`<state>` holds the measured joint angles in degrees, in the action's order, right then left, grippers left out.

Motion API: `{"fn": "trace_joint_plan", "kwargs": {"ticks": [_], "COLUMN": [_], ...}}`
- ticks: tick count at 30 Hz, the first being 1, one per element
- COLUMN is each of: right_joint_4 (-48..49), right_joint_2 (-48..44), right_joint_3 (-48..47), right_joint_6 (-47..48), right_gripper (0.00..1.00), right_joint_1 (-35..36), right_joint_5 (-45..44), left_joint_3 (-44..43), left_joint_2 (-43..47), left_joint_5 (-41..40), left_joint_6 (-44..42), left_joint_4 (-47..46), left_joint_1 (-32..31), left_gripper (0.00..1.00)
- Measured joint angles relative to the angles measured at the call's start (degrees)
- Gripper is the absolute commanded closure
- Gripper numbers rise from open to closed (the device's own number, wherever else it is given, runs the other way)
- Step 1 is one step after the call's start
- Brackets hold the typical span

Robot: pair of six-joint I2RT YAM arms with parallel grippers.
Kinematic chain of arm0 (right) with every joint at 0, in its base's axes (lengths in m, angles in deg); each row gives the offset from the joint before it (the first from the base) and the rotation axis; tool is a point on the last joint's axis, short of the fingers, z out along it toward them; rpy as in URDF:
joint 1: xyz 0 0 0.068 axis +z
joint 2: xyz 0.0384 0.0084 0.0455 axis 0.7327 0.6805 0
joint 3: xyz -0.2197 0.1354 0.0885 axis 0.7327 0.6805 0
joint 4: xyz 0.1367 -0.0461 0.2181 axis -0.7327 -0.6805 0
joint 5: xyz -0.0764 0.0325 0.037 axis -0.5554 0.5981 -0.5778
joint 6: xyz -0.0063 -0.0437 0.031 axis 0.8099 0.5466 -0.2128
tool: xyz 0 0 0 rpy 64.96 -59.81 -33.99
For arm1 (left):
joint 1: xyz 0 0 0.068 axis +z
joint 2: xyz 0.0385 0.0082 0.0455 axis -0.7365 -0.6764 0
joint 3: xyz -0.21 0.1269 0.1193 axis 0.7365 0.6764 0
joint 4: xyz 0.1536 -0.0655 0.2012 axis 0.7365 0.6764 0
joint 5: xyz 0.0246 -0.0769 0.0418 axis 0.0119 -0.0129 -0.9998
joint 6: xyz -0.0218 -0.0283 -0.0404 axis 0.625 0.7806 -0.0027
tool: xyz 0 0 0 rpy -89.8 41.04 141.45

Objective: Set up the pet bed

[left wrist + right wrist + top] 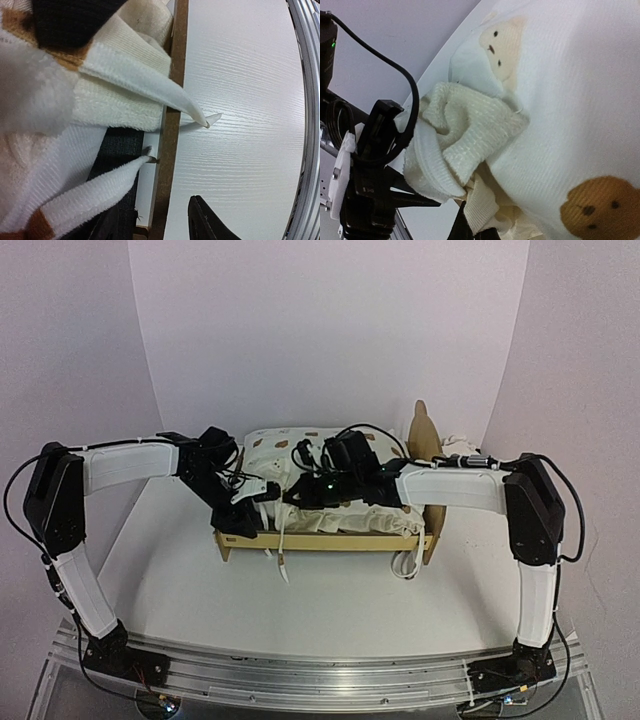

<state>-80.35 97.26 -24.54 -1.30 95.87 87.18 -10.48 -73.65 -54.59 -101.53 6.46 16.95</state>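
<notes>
The pet bed (330, 540) is a low light-wood frame in mid-table, with its curved headboard (424, 432) at the right end. The cream bear-print cushion (320, 480) lies bunched in it, and its tie strings (283, 562) hang over the front rail. My left gripper (245, 512) is at the bed's front left corner. In the left wrist view it (150, 207) is open, astride the wood rail (167, 150), with the dark felt base (117, 155) beside it. My right gripper (295, 492) is over the cushion. In the right wrist view it (475, 227) is shut on a fold of the cushion (465, 145).
A small white object (460, 446) lies behind the headboard at the back right. The white table (320, 610) ends in a metal rail (320, 680) at the front, where the arm bases stand. Purple walls close in the back and sides.
</notes>
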Motion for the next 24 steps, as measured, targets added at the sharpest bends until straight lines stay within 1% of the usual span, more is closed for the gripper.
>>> {"fn": "trace_joint_plan", "kwargs": {"ticks": [3,4,8,10,13,16,21,24], "right_joint_4": [-0.04,-0.07,-0.81,-1.78,-2.63,-3.35,-5.02,-5.04], "right_joint_2": [0.0,0.0,0.0,0.0,-0.14,-1.43,-4.99,-6.92], "right_joint_3": [0.2,0.39,1.65,1.97,3.22,6.93,12.95,15.48], "right_joint_6": [-0.02,-0.06,-0.65,-0.86,-0.54,0.05,2.09,3.61], "right_gripper": [1.0,0.98,0.84,0.8,0.79,0.77,0.7,0.68], "right_joint_1": [1.09,1.52,3.56,4.44,5.54,6.26,7.25,7.9], "right_joint_5": [0.19,0.34,1.13,1.54,1.9,1.65,0.7,0.02], "left_joint_3": [0.16,0.4,2.16,3.6,5.92,8.03,10.01,10.48], "left_joint_2": [0.08,0.21,1.24,1.64,2.15,3.65,4.55,4.55], "left_joint_5": [-1.41,-1.92,-4.77,-6.52,-8.54,-9.96,-11.63,-12.6], "left_joint_6": [0.0,0.03,-0.06,-0.16,-0.77,-0.97,-1.14,-1.13], "left_joint_4": [0.01,-0.1,-0.33,-1.19,-2.85,-5.37,-8.92,-10.55], "left_joint_1": [0.0,0.0,0.0,0.0,-0.01,-0.23,-0.6,-0.72], "left_gripper": [0.54,0.54,0.53,0.51,0.47,0.47,0.53,0.57]}}
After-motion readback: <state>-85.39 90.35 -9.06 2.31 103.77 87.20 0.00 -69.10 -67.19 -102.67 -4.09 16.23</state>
